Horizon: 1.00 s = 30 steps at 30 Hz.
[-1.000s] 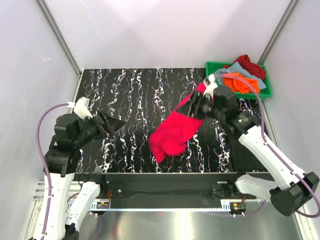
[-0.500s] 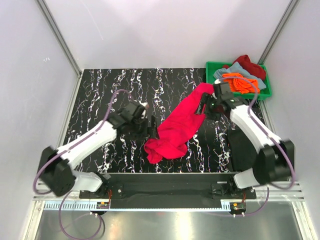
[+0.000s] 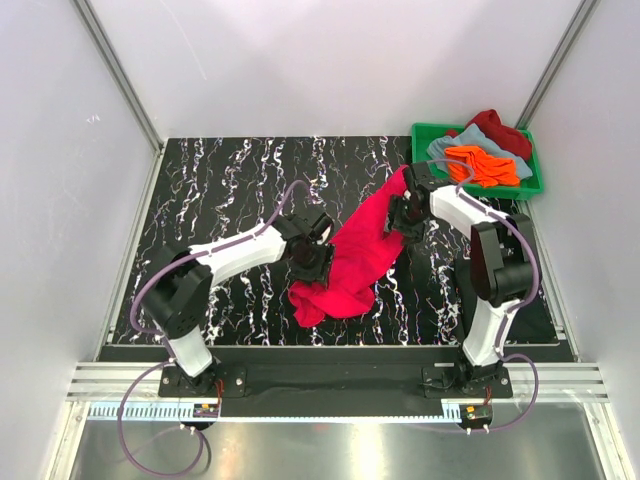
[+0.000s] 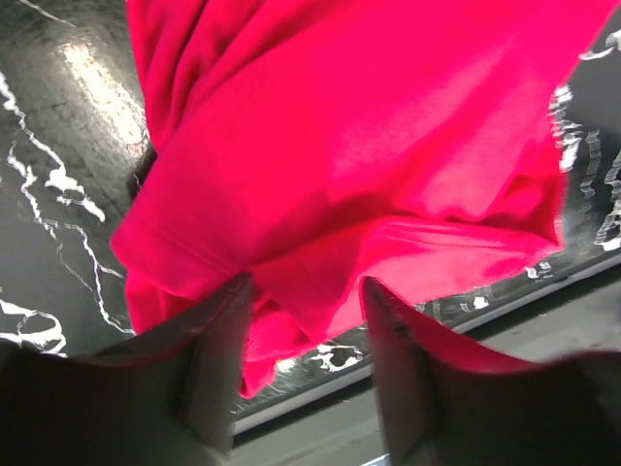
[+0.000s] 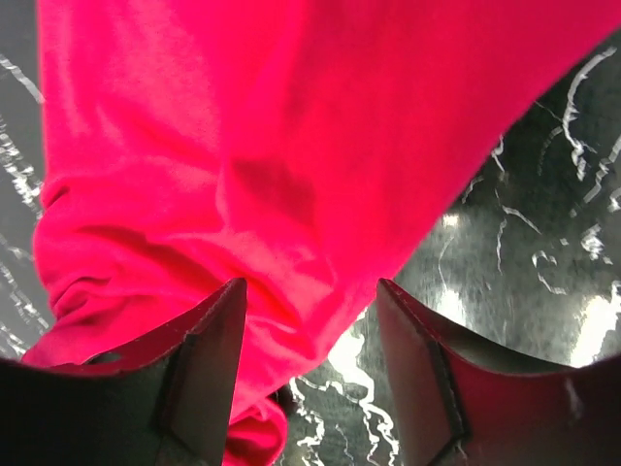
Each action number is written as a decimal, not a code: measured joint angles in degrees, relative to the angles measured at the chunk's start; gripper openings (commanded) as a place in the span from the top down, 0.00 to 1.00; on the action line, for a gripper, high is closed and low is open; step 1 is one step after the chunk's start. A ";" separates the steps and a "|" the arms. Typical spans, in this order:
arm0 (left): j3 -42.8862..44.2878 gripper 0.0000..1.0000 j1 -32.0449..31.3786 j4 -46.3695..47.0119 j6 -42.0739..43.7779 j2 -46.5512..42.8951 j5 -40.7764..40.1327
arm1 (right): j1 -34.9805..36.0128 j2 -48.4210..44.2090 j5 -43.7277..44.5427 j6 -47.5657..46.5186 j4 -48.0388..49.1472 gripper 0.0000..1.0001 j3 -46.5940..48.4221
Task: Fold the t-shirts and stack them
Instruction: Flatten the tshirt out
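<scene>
Left wrist: t-shirt [image 4: 369, 165] newly between jaws

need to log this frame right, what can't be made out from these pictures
Pink shirt collar and sleeves: hidden in its own bunched folds, every view.
Whether the open left gripper or right gripper touches the cloth: wrist views give no depth; in the top view their own bodies cover the fingertips.
How many other shirts lie in the crate: top view, piled over one another.
</scene>
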 measured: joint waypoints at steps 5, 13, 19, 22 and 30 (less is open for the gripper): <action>0.00 0.74 0.02 -0.31 2.05 1.11 0.57 | -0.04 2.78 -0.28 0.00 0.07 0.43 0.66; -1.14 1.00 0.31 -1.03 4.04 -1.55 -0.37 | -0.04 5.38 -0.22 0.24 0.11 0.66 2.36; -2.05 1.00 0.61 -3.61 4.07 -15.76 -5.70 | -0.07 5.35 0.37 0.46 1.16 1.00 1.31; -2.08 1.00 0.83 -4.50 4.02 -25.09 -9.16 | -0.11 4.24 0.37 0.70 2.67 1.00 -1.09; -2.08 1.00 0.96 -7.26 3.52 -46.97 -18.12 | -0.11 -19.78 1.86 2.01 3.10 1.00 -12.24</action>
